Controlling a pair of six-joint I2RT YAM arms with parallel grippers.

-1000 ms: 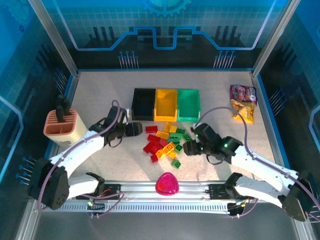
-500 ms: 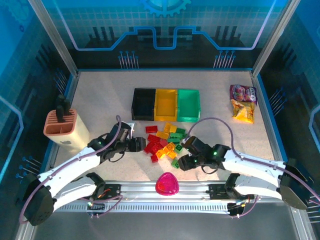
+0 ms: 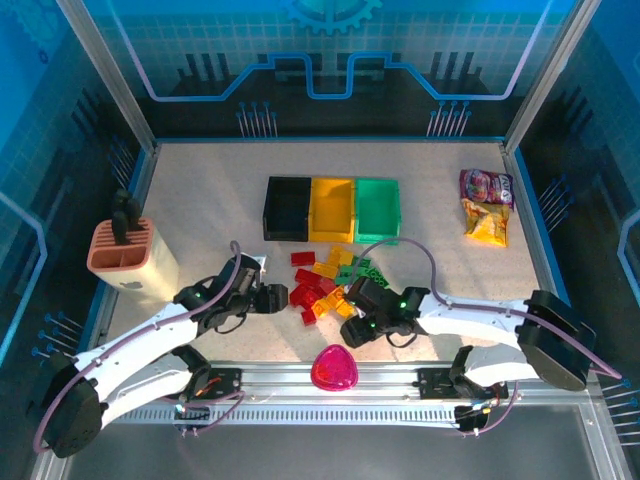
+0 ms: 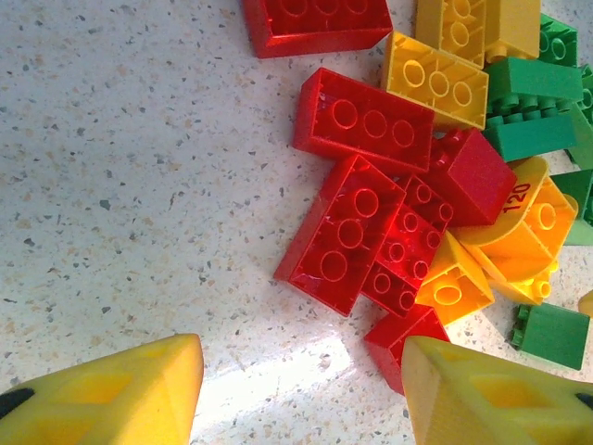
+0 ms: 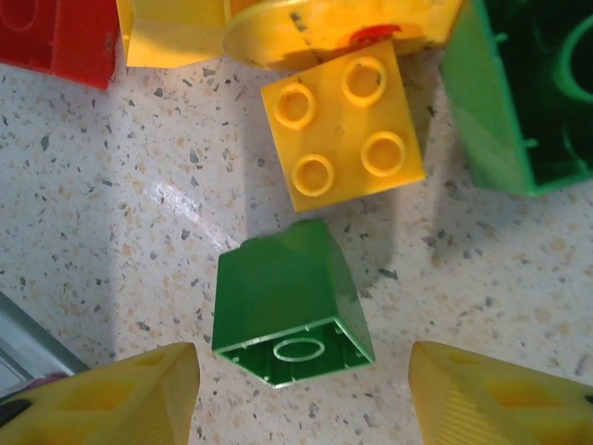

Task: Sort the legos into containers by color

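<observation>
Bright overhead light, glare on tabletop (image 4: 278, 371) (wrist views), soft shadows, sharp focus

- "120": dark digits on the rim of a yellow curved lego (image 4: 524, 206), at 3 o'clock of the red legos (image 4: 345, 232) in the left wrist view; the number stands turned on its side.
- Printed wrappers: snack packets (image 3: 486, 205) at 2 o'clock on the table, lettering too small to read.
- Red and dark mark: yellow rounded lego (image 5: 343, 23) at 12 o'clock in the right wrist view, not legible.

Lab cell: aluminium frame (image 3: 105, 72), blue panels (image 3: 420, 40)
</observation>
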